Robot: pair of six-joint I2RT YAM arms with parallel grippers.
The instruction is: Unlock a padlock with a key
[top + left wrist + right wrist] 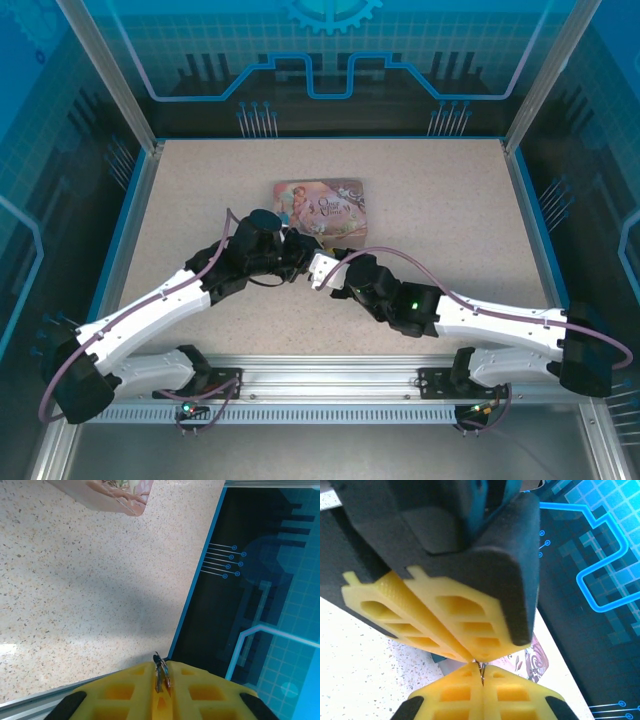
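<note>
Just on the near side of the pink tin (320, 205), both arms meet tip to tip. Left tool (160, 668) has its fingers pressed together on the key (159, 679), a thin metal sliver. Right tool (481, 676) is closed too, w/ the same sliver pinched at its tips. Padlock: can't tell for sure. A small dark bluish bit (441, 656) on the worktop (75, 605) near the tin may be it. Step in hand, prob.: passing or re-gripping the key. Next: one tool lets go, then key blade needs lining up w/ the keyhole. Tiny parts, so v. fine aim.
</note>
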